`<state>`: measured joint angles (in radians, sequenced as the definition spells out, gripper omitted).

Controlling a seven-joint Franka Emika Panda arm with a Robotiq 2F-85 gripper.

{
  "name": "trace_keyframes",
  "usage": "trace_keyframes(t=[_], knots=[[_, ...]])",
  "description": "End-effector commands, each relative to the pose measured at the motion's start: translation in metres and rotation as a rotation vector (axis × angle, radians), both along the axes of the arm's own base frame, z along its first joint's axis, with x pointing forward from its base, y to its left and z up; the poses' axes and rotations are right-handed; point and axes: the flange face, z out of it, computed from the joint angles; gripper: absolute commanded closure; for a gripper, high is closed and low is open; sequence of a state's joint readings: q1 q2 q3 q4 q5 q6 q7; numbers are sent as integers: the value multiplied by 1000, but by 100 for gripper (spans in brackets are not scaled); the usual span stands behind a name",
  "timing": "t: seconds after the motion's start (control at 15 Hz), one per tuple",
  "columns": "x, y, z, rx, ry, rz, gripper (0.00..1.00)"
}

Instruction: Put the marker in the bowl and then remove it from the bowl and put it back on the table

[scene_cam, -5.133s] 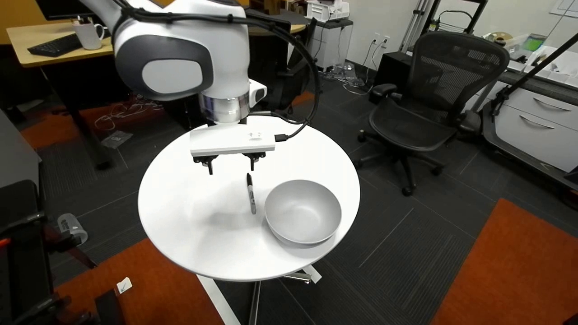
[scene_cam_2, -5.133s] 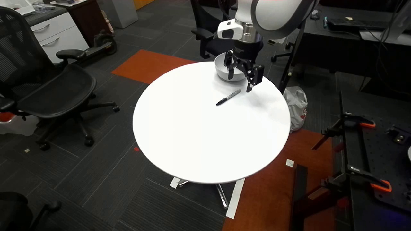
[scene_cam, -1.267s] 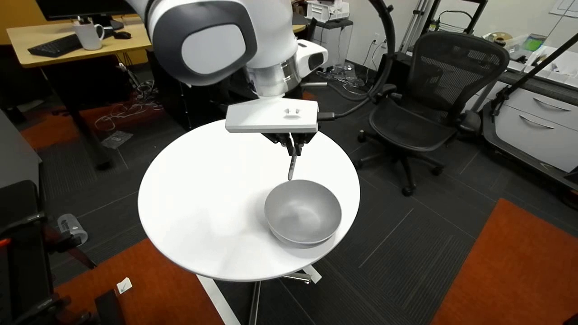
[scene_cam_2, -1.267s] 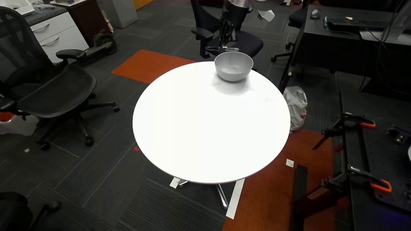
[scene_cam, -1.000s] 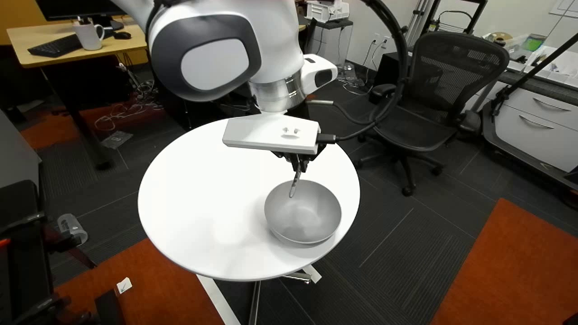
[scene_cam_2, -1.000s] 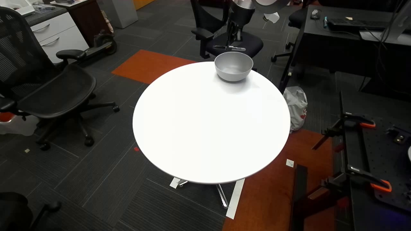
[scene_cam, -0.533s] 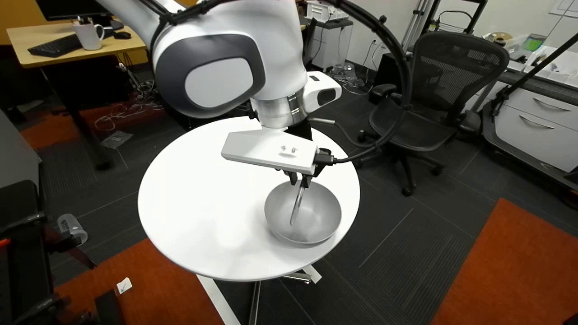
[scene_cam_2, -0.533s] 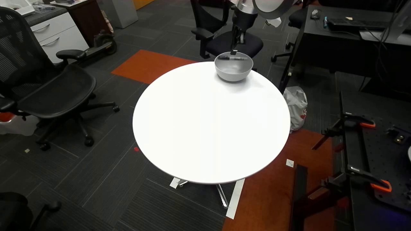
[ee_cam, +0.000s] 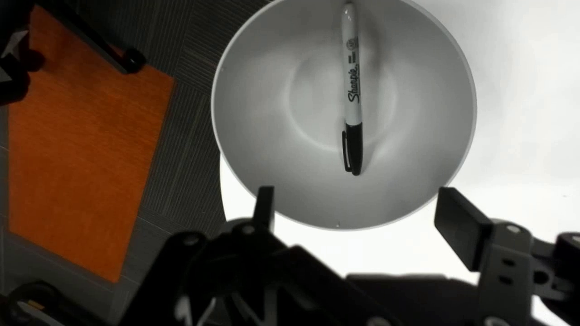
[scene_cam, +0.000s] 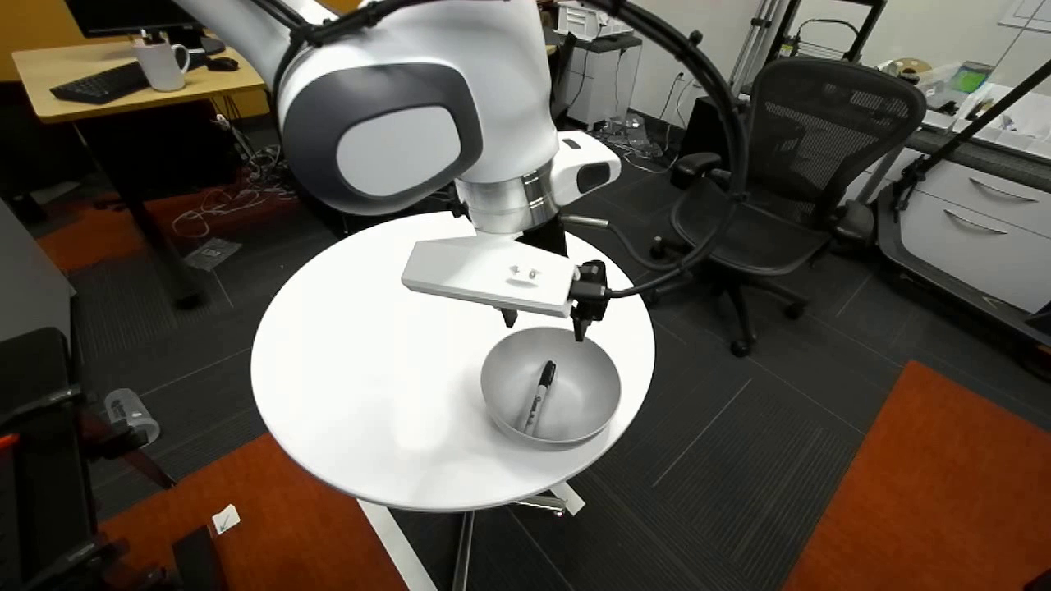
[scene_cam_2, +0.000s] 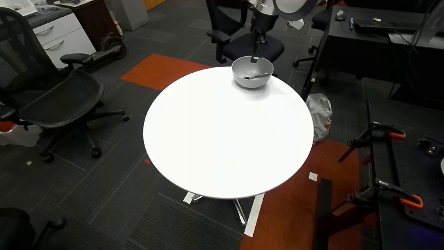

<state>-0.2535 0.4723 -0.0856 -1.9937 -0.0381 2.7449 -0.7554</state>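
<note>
The wrist view looked down into the bowl [ee_cam: 253, 113], where the marker [ee_cam: 354, 106] lay across the bottom with its cap [ee_cam: 357, 147] toward the fingers [ee_cam: 463, 228]. Those were spread wide, the marker's line running between them. The word "Sharpie" could be read on the barrel [ee_cam: 350, 54] there; in both exterior views the print was tiny and hard to make out. In an exterior view the arm [scene_cam: 505, 98] reached over the round white counter [scene_cam: 353, 353], which carried the bowl near its edge; both fingertips [scene_cam: 581, 328] hung apart by the bowl's far rim, and the marker's barrel ran toward the near wall. A mug [scene_cam: 160, 67] and a keyboard [scene_cam: 100, 83] sat on a desk [scene_cam: 39, 72] behind. In an exterior view two clamps [scene_cam_2: 411, 200] and a bag [scene_cam_2: 319, 117] showed past the counter, while a single fingertip [scene_cam_2: 254, 60] stood out, dark against the bowl's inside, so the spread could not be judged from that angle. The marker appeared there as a short stroke just inside the near rim. Whether a fingertip touched the bowl could not be told.
</note>
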Motion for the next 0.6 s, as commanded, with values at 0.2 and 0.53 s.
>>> trace_keyframes(t=[0.2,0.53], knots=[[-1,6,-18,27,113,123,0],[0,1,-23,17,164,187,0]])
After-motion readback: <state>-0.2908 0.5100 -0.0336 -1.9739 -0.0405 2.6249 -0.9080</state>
